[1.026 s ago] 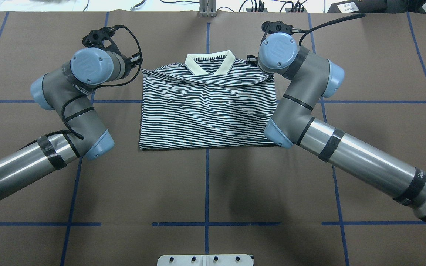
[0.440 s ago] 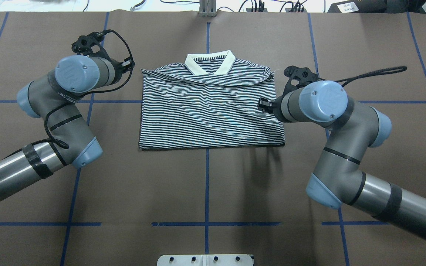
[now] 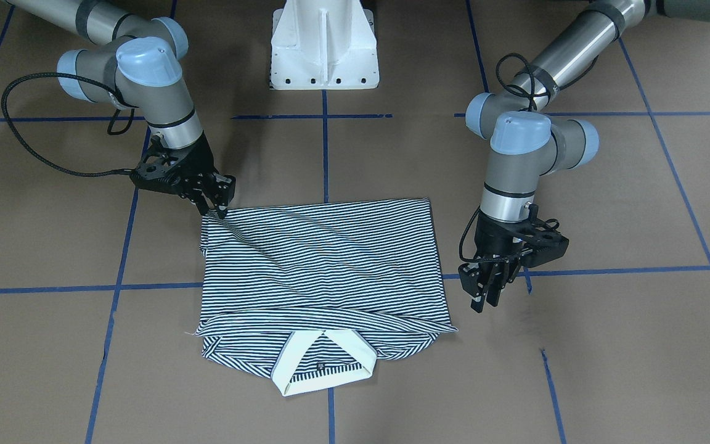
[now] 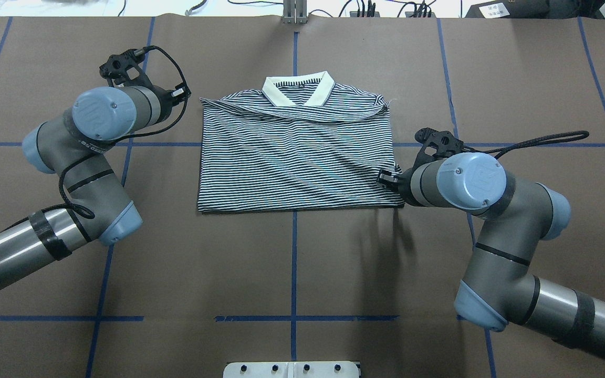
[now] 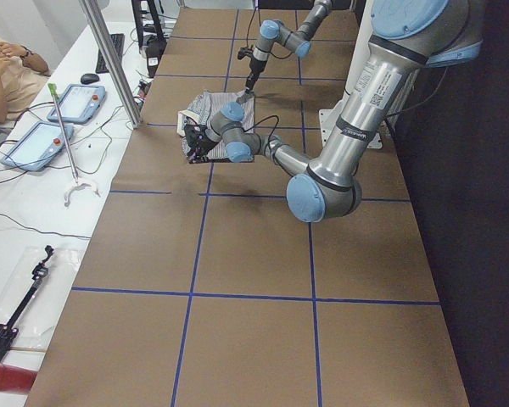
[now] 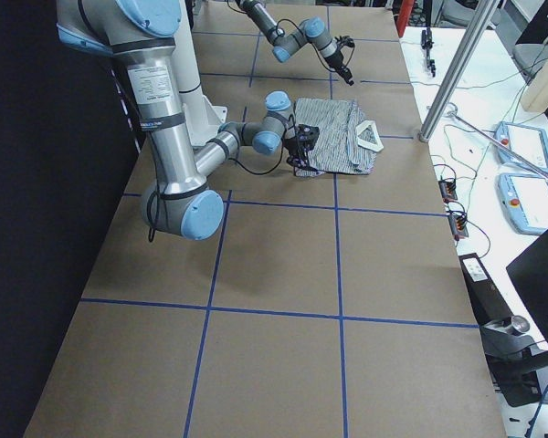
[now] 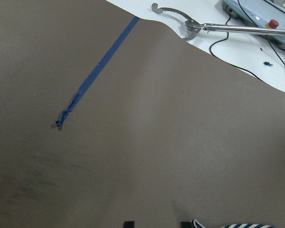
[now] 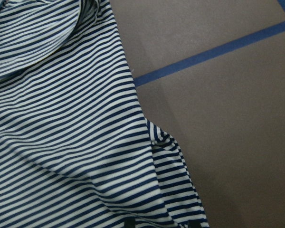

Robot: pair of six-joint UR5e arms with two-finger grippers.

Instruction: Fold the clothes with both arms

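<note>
Brown table (image 4: pixel 292 273) carries one striped polo shirt (image 4: pixel 292 152) folded flat at centre. Two arms (image 4: pixel 92 173) flank it: the right gripper (image 3: pixel 219 208) straddles the near hem corner, jaws parted; farther off, the left gripper (image 3: pixel 485 297) hangs parted just beside the shoulder

Left end effector (image 3: pixel 484 299) and right end effector (image 3: pixel 218 206) point down, jaws apart.

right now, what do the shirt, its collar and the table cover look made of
Polo shirt: soft matte knit, probably cotton jersey; it wrinkles and lies in limp folds.
Collar: plain cream, seemingly a thicker knit; its flaps lie flat.
Table cover: matte brown sheet, likely paper; no sheen.
</note>
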